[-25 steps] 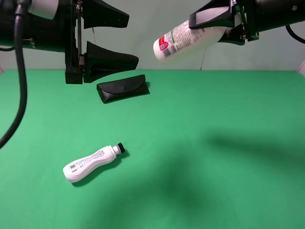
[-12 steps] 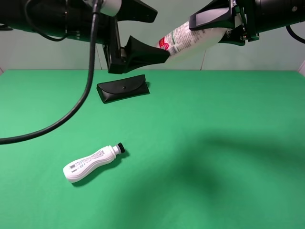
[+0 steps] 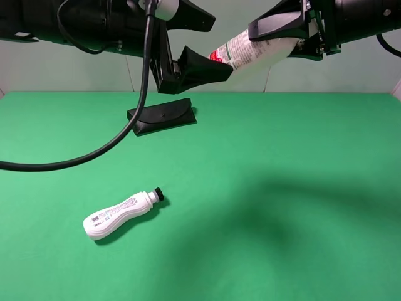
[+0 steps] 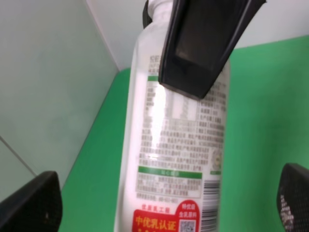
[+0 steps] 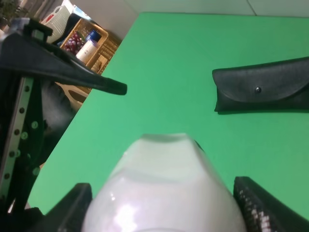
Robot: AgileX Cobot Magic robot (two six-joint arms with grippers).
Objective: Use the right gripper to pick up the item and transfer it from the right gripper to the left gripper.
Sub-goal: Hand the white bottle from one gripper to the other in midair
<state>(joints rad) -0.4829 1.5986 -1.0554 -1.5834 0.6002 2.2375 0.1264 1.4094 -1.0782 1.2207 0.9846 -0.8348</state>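
right tool [image 3: 269, 37] pinches the cream-white bottle [image 3: 250, 53], one black finger lying flat across the printed label. it holds the bottle high above the green table [image 3: 282, 188], toward the back. the bottle is tilted, its end with the red patch pointing down toward the left tool [image 3: 220, 49]. left tool's fingers are spread, one above and one below that end. in the left wrist view they stand on either side of the label, and a gap shows on each side. on the table a black glasses case [image 3: 161, 116] lies below the left arm. a curvy white bottle [image 3: 122, 216] with a black cap lies on its side nearer the front, well apart from the case.
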